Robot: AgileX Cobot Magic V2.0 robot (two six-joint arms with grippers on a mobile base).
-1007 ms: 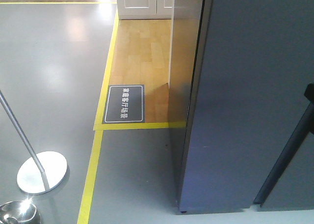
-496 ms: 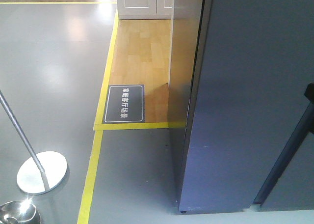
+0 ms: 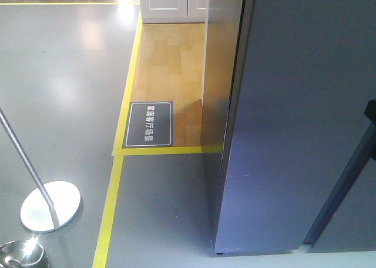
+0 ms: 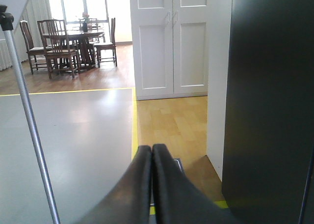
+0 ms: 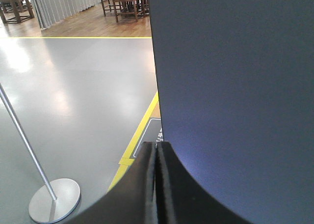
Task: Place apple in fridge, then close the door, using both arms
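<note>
Both claws, left gripper (image 4: 151, 153) and right gripper (image 5: 156, 153), are pinched together empty, your fridge door (image 3: 294, 115) has stayed nearly flush over the last 1 second, apple unseen, presumably inside

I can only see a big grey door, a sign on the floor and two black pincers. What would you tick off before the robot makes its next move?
1. Apple inside the fridge: cannot tell, no apple in any view.
2. Left gripper empty and shut: ok.
3. Right gripper empty and shut: ok.
4. Door fully closed: cannot tell, only its grey outer face shows.
5. Right gripper near the door: ok, the panel fills the right half of its view.
6. Metal stand out of the way: ok, off to the left.
</note>
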